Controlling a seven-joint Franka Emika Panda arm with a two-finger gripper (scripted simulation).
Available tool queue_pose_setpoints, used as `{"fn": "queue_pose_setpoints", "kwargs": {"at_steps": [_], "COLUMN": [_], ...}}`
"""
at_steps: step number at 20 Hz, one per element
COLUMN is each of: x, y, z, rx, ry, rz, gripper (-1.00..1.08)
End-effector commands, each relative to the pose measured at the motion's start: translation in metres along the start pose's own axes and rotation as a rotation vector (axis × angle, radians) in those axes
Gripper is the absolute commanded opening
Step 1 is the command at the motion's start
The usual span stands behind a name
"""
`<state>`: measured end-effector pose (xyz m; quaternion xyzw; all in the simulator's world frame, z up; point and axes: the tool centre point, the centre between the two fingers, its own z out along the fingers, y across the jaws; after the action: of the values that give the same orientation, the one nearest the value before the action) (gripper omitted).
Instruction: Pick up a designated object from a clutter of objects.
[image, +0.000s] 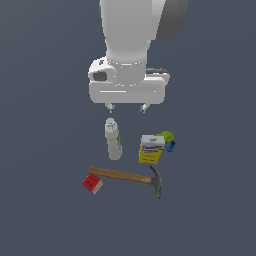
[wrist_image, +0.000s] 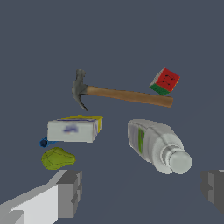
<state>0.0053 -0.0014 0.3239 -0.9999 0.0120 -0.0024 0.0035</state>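
Beyond the open, empty tool (image: 127, 107), the puzzle cube (image: 92, 183) touches the hammer (image: 131, 178) handle, risking a fouled grasp.

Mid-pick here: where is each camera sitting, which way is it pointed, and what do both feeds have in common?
Exterior view: off the arm, facing the gripper hanging open above the clutter; wrist and hand show.
Wrist view: on the wrist, looking down past its two fingertips at the items.
Shared: puzzle cube by the hammer handle's end, white bottle, yellow-blue box, green item.
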Motion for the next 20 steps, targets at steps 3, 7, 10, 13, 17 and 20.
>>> {"fn": "queue_pose_setpoints", "kwargs": {"at_steps": [3,7,10,13,17,20], "x": [0.001,0.004,0.003,0.003,0.007,0.015], "y": [-0.002,-0.020,-0.027,-0.027,-0.023,-0.019], "z": [-0.001,-0.009,-0.013,-0.013,-0.009,-0.003], "rx": [-0.002,-0.017,-0.023,-0.023,-0.019,-0.015], "ry": [0.003,0.025,0.033,0.033,0.031,0.030], "rz": [-0.005,-0.044,-0.064,-0.063,-0.048,-0.027], "gripper": [1.00,1.00,1.00,1.00,1.00,1.00]}}
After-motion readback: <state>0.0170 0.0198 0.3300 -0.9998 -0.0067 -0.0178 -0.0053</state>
